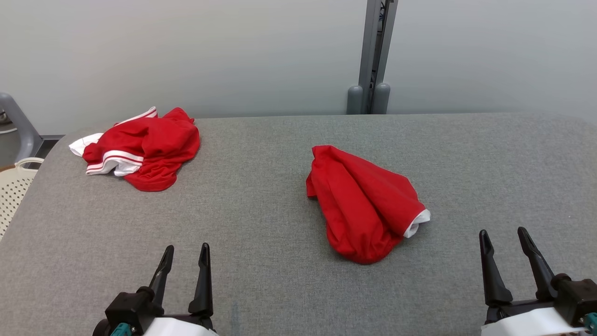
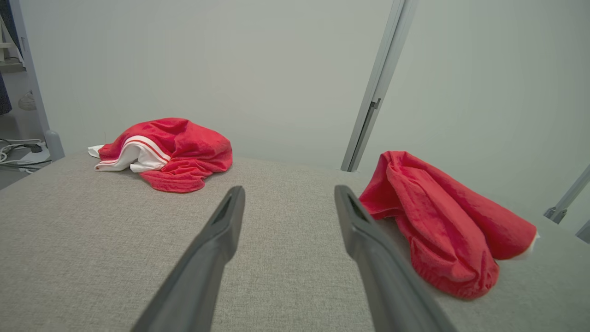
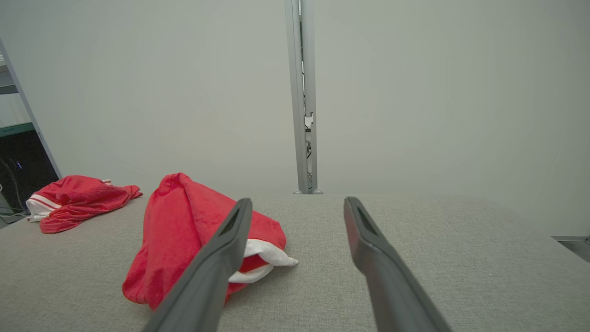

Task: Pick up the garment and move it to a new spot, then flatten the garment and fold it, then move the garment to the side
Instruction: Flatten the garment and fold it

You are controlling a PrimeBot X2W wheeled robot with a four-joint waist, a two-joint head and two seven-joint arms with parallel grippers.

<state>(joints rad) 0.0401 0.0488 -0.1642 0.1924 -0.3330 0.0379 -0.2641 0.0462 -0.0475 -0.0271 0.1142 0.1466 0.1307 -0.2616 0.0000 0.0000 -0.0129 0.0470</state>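
Note:
A crumpled red garment (image 1: 364, 205) with a white cuff lies bunched near the middle of the grey table (image 1: 261, 196); it also appears as the red garment (image 2: 442, 226) at the right of the left wrist view and the red garment (image 3: 184, 230) left of centre in the right wrist view. My left gripper (image 1: 185, 254) rests open at the lower left, well short of it and to its left. At the lower right my right gripper (image 1: 504, 239) is open too, just right of and nearer than the garment. Both hold nothing.
A second red garment with white stripes (image 1: 140, 149) lies crumpled at the table's far left corner. A cream perforated basket (image 1: 14, 186) stands beyond the left edge. A grey post (image 1: 373, 60) rises behind the table against the pale wall.

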